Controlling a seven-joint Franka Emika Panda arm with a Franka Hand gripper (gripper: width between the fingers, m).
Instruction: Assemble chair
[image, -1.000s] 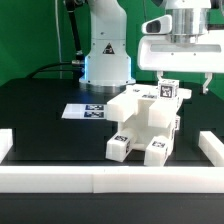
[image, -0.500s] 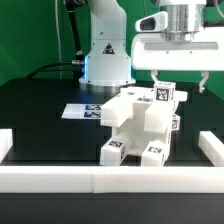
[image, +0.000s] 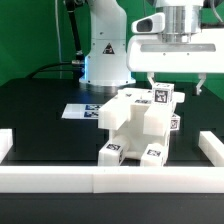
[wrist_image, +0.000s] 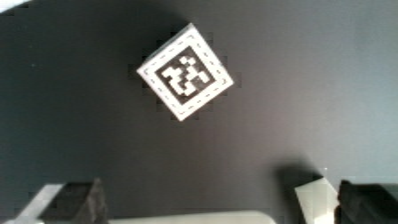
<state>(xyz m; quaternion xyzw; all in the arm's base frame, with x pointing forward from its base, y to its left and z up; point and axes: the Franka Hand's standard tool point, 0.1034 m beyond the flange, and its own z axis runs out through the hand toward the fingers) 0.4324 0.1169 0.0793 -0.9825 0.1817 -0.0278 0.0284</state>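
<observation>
Claw (image: 175, 88) released, jaws wide, grasping nothing, hovering near chair (image: 140, 125). Chair standing near middle of bench (image: 40, 105), parts joined into one blocky unit, tagged piece seated on top. Marker board (image: 82, 111) just behind chair. Assembly judged largely complete; no loose parts seen; any remaining step not discernible.
</observation>
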